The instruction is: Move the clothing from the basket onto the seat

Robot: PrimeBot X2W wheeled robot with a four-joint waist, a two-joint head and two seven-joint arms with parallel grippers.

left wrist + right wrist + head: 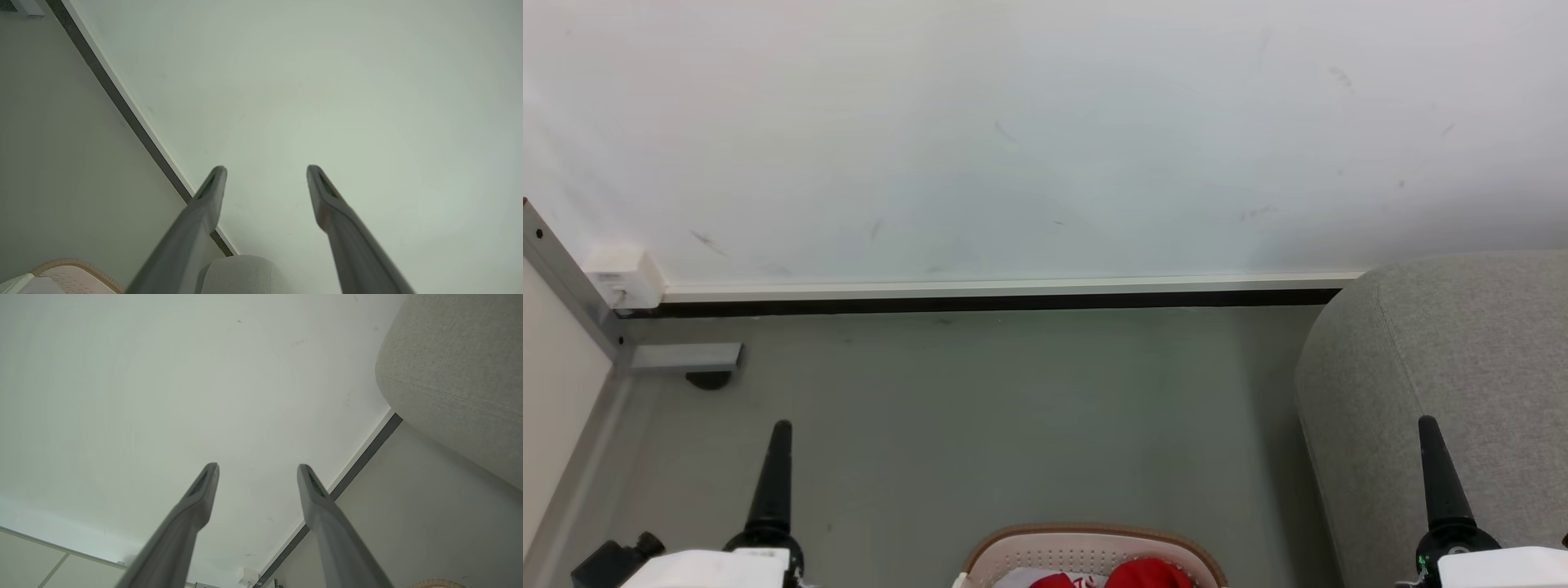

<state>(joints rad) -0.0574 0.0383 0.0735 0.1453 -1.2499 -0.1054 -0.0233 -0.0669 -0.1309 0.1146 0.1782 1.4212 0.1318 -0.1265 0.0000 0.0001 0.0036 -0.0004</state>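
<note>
My left pincer (265, 173) and right pincer (257, 469) both hang released, empty. The clothing (1147, 574) lies bunched in the basket (1094, 545) on the floor (1013, 408) between them, with the seat (1445, 343) to my right. Reaching down half-blind (the view's edge cuts the heap off) I might catch the basket instead; the clothing's long axis I cannot tell.

Clothing (1147, 576) in basket (1094, 533) on floor (1013, 408), seat (1462, 367) to its right, seemingly apart, wall (1013, 122) behind

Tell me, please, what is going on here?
Nothing is being handled yet. The red clothing lies in the basket on the floor before the robot, with the grey seat to its right. The left gripper and right gripper are raised, jaws open and empty.
</note>
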